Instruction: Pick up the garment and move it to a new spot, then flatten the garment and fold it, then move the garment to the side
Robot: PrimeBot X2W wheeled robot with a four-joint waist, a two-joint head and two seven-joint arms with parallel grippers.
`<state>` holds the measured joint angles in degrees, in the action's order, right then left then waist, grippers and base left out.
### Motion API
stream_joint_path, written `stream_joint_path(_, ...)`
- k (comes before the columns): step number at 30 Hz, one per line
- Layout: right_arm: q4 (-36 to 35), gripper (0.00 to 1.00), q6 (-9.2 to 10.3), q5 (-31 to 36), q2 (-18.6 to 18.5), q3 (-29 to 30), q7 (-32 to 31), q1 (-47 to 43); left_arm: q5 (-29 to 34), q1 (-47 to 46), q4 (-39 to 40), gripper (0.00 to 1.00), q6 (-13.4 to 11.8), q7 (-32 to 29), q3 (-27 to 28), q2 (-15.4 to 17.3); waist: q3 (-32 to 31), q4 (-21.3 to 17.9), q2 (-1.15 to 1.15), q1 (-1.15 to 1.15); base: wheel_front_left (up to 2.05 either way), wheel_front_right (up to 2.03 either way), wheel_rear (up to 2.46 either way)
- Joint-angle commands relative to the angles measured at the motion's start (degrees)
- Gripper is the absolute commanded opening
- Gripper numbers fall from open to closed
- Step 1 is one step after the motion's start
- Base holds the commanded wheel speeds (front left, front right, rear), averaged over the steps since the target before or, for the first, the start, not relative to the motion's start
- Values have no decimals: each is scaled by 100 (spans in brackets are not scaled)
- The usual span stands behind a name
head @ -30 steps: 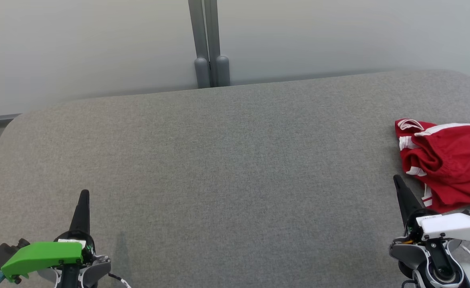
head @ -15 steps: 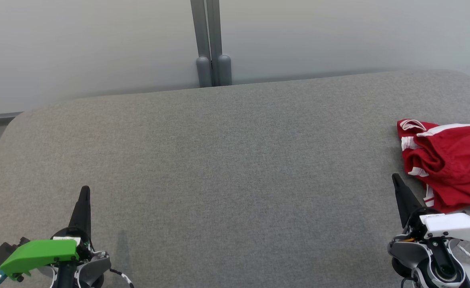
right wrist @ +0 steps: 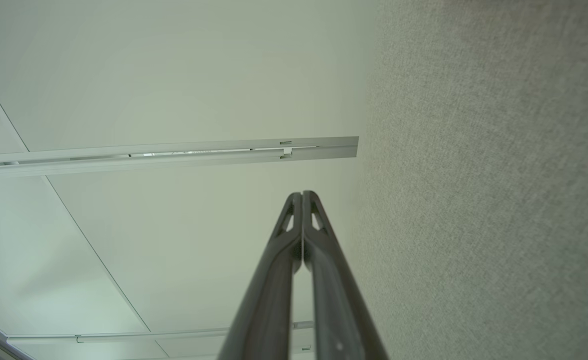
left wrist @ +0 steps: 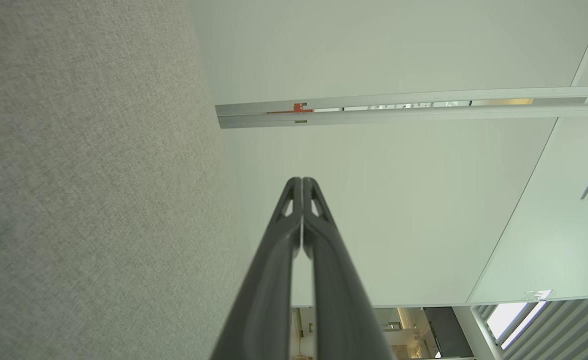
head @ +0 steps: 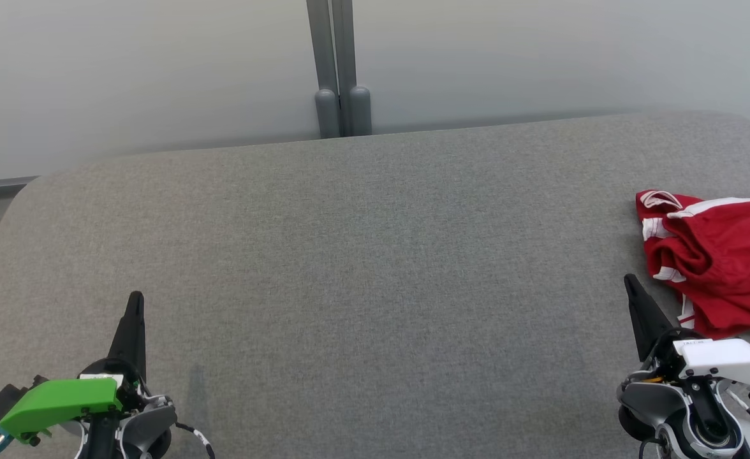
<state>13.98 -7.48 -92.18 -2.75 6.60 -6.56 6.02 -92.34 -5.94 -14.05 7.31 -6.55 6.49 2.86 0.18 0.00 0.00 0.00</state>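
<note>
The cushion (head: 375,255) is covered in grey woven cloth, matt, with a fine, slightly rough weave. At the cushion's right edge the garment (head: 722,268) is soft red cloth, creased and matt, with white cloth trim. Over the cushion's near edge, the left gripper (head: 135,298) and the right gripper (head: 630,282) have dark, smooth, matt fingers that look like plastic. The green cover (head: 56,401) and white cover (head: 726,358) on their wrists are smooth plastic with a slight sheen. Behind the cushion, the wall panels (head: 158,76) are pale, smooth and matt, and the grey post (head: 335,64) looks like painted metal.
</note>
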Motion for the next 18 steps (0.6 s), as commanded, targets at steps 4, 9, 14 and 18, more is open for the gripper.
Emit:
stream_joint_path(4, 11, 0, -2, -33, -10, 12, -23, 36, -13, -64, -9, 0, 36, -20, 18, -1, 0, 0, 0, 0, 0, 0, 0)
stream_joint_path(9, 11, 0, -2, -33, -10, 12, -23, 36, -13, -64, -8, 0, 36, -20, 17, 0, 0, 0, 0, 0, 0, 0, 0)
stream_joint_path(14, 11, 0, -2, -33, -10, 12, -23, 36, -12, -64, -8, 0, 36, -20, 17, 0, 0, 0, 0, 0, 0, 0, 0)
stream_joint_path(18, 11, 0, -2, -33, -10, 12, -23, 36, -13, -64, -8, 0, 36, -19, 16, 0, 0, 0, 0, 0, 0, 0, 0)
